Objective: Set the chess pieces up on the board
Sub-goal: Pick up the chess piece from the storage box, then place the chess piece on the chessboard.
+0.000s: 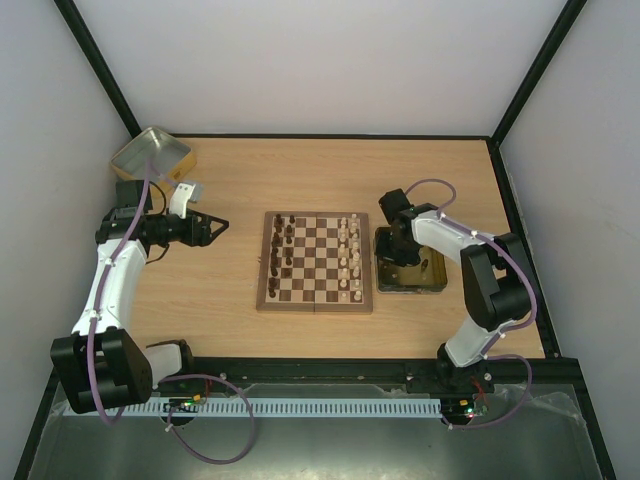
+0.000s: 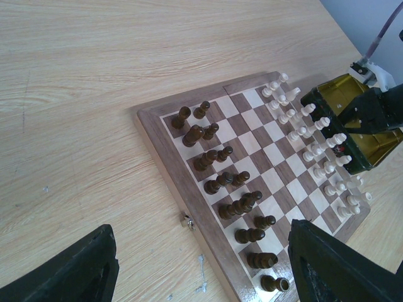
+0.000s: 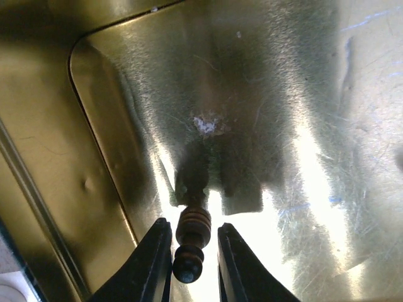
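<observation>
White walls (image 1: 300, 60) and a black frame enclose a light wooden table (image 1: 300, 180), which we see from above. At its middle lies the board (image 1: 315, 262), flat and square to the arms. Dark pieces (image 1: 283, 255) stand in two rows along the board's left side, and pale pieces (image 1: 350, 258) stand in two rows along its right side, with the middle squares bare. Just beside the board's right edge sits a gold tray (image 1: 432, 275), and the right gripper (image 1: 400, 243) reaches down into it. From its wrist camera we see the right gripper (image 3: 192, 258) with its black fingers (image 3: 154, 264) drawn close on either side of one dark piece (image 3: 191, 242), a ridged turned figure on the shiny tray floor (image 3: 283, 126). We cannot tell whether the fingers press it or only flank it. The left gripper (image 1: 215, 228) hangs to the left of the board, well apart from it, with its fingers spread wide and nothing between them. Its wrist camera looks across the board rim (image 2: 165, 160) at the dark pieces (image 2: 220, 182) and the pale pieces (image 2: 315, 145). A second gold tray (image 1: 150, 153) sits at the far left corner.
</observation>
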Motion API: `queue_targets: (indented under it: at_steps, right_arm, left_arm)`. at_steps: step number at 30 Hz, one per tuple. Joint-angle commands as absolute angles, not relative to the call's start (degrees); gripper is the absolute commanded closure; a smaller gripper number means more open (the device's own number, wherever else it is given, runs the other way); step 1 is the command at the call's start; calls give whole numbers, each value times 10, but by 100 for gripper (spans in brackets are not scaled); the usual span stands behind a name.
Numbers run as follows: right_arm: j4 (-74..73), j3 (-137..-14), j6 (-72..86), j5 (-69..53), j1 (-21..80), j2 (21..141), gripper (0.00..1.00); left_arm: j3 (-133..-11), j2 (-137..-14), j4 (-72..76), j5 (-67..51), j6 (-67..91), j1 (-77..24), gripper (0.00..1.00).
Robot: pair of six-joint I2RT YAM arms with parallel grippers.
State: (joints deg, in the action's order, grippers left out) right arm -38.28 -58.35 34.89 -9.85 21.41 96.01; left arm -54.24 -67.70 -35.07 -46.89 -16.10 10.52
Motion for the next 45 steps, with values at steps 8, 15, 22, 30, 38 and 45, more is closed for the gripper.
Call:
queue_targets:
  at_steps: [8,15,22,30,38,45]
  right_arm:
    - [-379,-597,352,-83,217,988,89]
    - [-379,-594,352,-76,217,980,98]
    - [-412,-598,350,-46,217,941,98]
    - [-462,-625,344,-3,231,893,98]
    - [-507,-686,389,33,328,868,98]
    - [-515,-773,458,36,491,916,98]
  left_arm:
    - [-534,-675,-354,-479,-169,104,26]
    - [-534,-677,-354,-479,-169,103,26]
    - [-534,-674,-355,-479,-169,103,26]
    - [-534,-671,-355,-477,-168,103,26]
    - [-531,-672,-352,-470,-167,103,26]
    - [-531,-669,-349,-463,-164,105,26]
